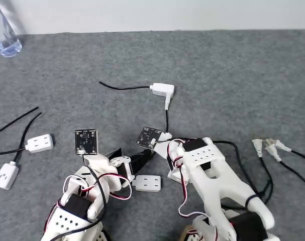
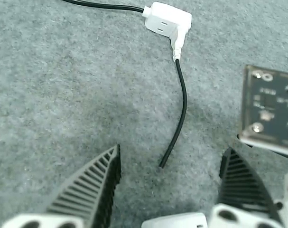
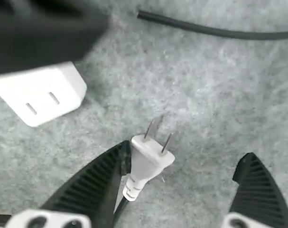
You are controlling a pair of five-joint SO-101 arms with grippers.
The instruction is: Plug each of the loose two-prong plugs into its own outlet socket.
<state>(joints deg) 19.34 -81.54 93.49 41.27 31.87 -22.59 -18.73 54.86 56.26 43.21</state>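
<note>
A white two-prong plug (image 3: 148,156) lies on the grey carpet between the fingers of my open right gripper (image 3: 187,151), close against one finger (image 3: 94,183). A white outlet socket (image 3: 39,99) rests just beyond it, slots up; in the high view this socket (image 1: 147,183) sits between the two arms. My left gripper (image 2: 172,151) hangs open above the carpet with that socket (image 2: 174,221) at its base and a short black cable end (image 2: 179,109) between its fingers. Farther off, another socket (image 1: 162,90) has a plug seated in it.
Two more sockets (image 1: 40,143) (image 1: 5,175) on black cables lie at the left. Three loose plugs (image 1: 265,145) (image 1: 280,146) lie at the right beside the right arm (image 1: 207,160). A clear bottle (image 1: 4,35) stands in the far left corner.
</note>
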